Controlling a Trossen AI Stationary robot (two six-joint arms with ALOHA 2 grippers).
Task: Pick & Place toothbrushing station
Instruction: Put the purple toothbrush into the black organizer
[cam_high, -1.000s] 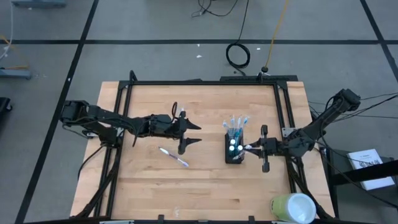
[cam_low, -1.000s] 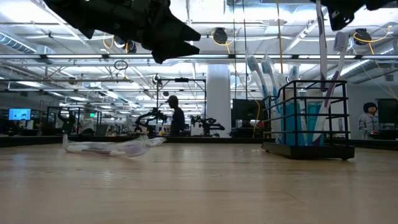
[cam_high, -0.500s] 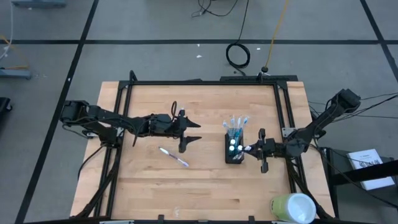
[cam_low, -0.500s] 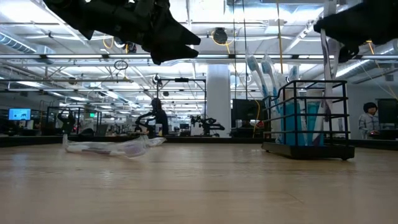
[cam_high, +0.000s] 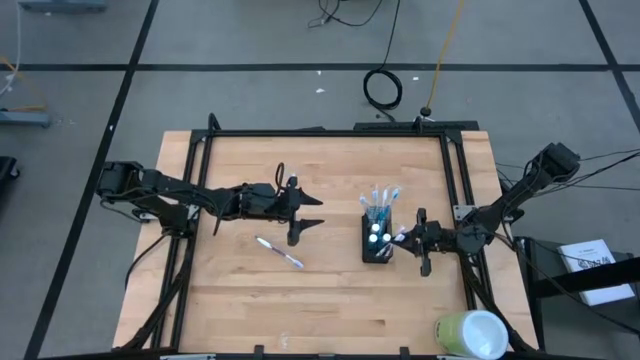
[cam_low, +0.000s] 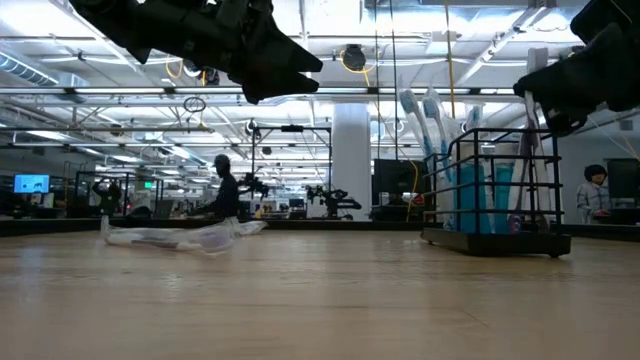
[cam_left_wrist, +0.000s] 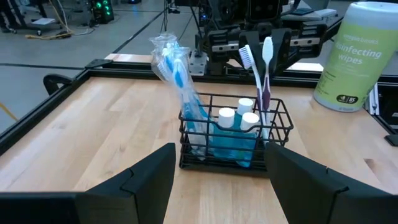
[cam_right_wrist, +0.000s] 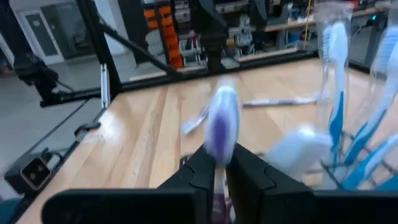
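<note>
Left gripper (cam_high: 312, 213) jaws apart; right gripper (cam_high: 403, 238) pinched

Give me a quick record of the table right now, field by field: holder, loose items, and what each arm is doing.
holder: black wire-mesh holder on the table's right half, upright
in holder: wrapped blue-and-white toothbrushes, three white-capped tubes, two unwrapped toothbrushes
loose item: wrapped toothbrush lying flat on the wood, left of the holder
right gripper: at the holder's right side, fingers shut on a purple-handled toothbrush standing in the holder
left gripper: open, empty, raised above the table near the loose toothbrush
off to the side: wipes canister at the table's right front corner
</note>
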